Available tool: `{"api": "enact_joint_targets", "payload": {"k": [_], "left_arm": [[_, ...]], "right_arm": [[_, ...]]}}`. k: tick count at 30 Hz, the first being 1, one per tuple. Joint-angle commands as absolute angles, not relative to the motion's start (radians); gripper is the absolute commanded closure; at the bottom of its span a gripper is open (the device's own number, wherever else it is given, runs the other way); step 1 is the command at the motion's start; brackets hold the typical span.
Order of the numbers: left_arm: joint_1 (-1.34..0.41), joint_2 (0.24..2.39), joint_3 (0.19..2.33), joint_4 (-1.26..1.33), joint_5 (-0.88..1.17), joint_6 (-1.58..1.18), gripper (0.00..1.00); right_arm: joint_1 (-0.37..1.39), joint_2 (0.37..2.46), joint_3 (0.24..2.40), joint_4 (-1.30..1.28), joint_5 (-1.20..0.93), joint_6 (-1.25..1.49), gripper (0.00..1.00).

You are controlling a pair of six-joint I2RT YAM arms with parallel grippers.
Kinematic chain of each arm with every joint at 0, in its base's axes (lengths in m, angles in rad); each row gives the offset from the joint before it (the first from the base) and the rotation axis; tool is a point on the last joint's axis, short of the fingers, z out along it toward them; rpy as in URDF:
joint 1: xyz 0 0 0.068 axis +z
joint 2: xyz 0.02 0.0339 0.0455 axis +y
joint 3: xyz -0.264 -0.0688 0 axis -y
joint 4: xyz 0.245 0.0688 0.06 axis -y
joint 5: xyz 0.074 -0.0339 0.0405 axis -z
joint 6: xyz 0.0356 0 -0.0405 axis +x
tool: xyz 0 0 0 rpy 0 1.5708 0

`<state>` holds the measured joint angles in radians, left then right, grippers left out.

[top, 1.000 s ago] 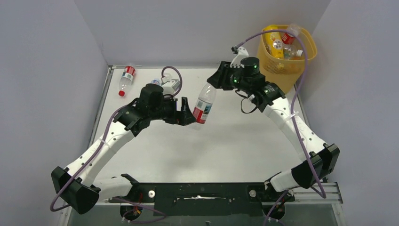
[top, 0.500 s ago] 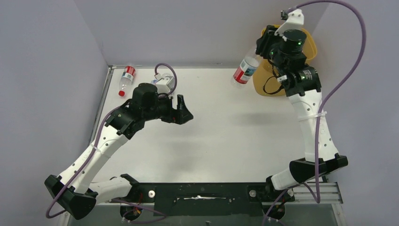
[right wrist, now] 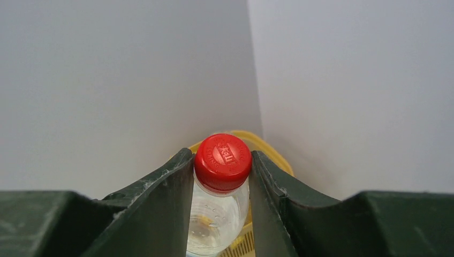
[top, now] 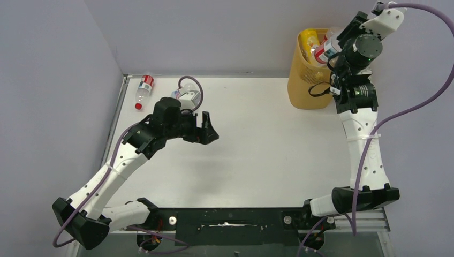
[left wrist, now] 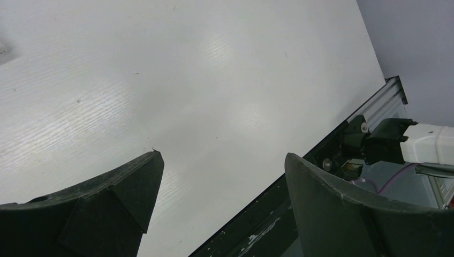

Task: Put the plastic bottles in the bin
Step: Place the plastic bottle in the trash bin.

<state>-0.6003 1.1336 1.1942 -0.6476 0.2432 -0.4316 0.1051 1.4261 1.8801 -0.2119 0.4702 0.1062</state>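
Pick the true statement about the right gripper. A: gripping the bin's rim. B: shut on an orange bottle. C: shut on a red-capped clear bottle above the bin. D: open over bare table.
C: in the wrist view the right gripper pinches the red-capped clear bottle at its neck, with the yellow rim of the bin just beyond it.

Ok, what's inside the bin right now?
A yellow bottle shows inside the bin, by its left rim. The right end effector holds a red-capped bottle over the opening, and with the arm it covers the rest of the inside.
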Motion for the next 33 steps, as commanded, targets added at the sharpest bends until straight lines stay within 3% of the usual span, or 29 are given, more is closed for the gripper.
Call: {"api": "enact_joint_targets", "payload": {"k": [1,10,21,33], "left_arm": [[-0.594,1.122,1.187,-0.625,0.246,-0.404,0.15],[-0.586,1.096,1.131,-0.605,0.268,-0.398,0.15],[-0.563,1.102,1.101,-0.59,0.326,-0.357,0.15],[-0.535,1.122,1.071,-0.553,0.392,-0.357,0.15]], "right_arm": [[0.087,1.391,1.801,0.121,0.68,0.002,0.85],[0.074,1.471,1.642,0.602,0.927,-0.245,0.79],[0.053,1.667,1.699,0.794,1.008,-0.396,0.78],[0.052,1.733,1.591,0.808,1.061,-0.368,0.64]]}}
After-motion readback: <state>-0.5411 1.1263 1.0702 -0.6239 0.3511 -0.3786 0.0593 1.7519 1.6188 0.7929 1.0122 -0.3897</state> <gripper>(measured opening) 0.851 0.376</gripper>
